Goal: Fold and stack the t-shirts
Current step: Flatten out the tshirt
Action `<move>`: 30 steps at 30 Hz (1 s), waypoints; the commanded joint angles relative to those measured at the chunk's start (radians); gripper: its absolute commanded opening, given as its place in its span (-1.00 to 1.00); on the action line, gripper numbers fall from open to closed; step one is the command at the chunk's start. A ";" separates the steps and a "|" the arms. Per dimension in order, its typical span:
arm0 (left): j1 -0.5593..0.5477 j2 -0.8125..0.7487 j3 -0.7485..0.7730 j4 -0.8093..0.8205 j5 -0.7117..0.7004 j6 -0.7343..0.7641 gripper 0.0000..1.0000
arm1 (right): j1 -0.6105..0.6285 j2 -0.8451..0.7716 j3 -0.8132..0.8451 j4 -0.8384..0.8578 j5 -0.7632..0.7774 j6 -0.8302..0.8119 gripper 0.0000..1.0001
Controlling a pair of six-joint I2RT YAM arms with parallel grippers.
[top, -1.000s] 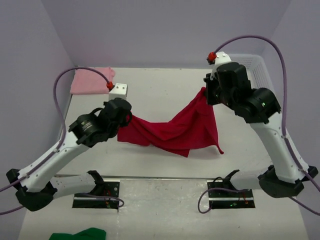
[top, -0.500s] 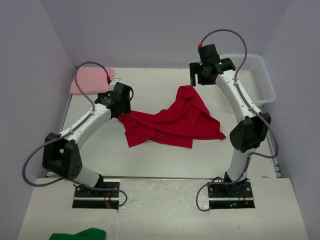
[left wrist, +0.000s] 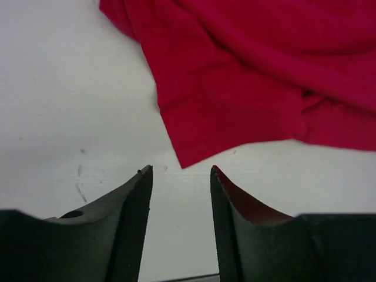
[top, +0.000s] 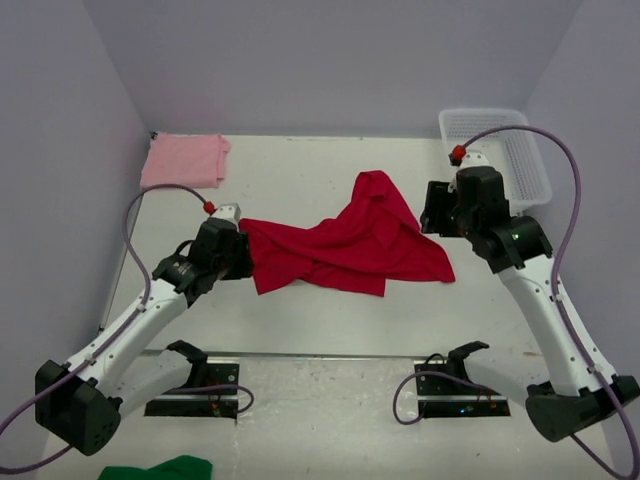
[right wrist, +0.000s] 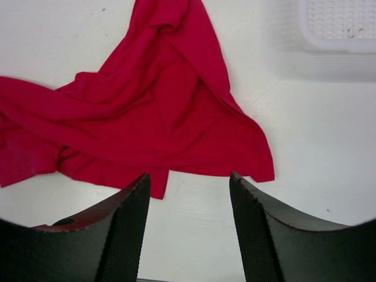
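The crimson red t-shirt (top: 345,240) lies crumpled and spread on the middle of the white table, with no gripper holding it. The pale pink t-shirt (top: 185,160) lies folded in the far left corner. My left gripper (top: 244,258) hovers at the red shirt's left edge. In the left wrist view it (left wrist: 179,170) is open over bare table, just short of a corner of the red t-shirt (left wrist: 264,76). My right gripper (top: 433,215) hangs by the shirt's right edge. It (right wrist: 189,176) is open and empty in the right wrist view, above the near hem of the red t-shirt (right wrist: 158,111).
A white mesh basket (top: 530,165) stands at the far right corner and also shows as the basket (right wrist: 338,23) in the right wrist view. A green cloth (top: 160,468) lies at the near edge, left of the arm bases.
Both grippers let go of the red shirt, which had hung stretched between them, and it now lies on the table. Both arms reached far, then drew back to the shirt's sides.
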 commanded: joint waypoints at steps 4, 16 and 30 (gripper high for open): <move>-0.023 0.020 -0.072 0.103 0.174 -0.122 0.03 | -0.001 -0.047 0.019 -0.013 -0.141 0.027 0.32; -0.023 0.182 -0.210 0.238 0.219 -0.202 0.01 | -0.001 -0.098 -0.123 0.078 -0.124 0.068 0.25; -0.025 0.319 -0.170 0.235 0.096 -0.203 -0.02 | -0.001 -0.166 -0.150 0.095 -0.153 0.053 0.24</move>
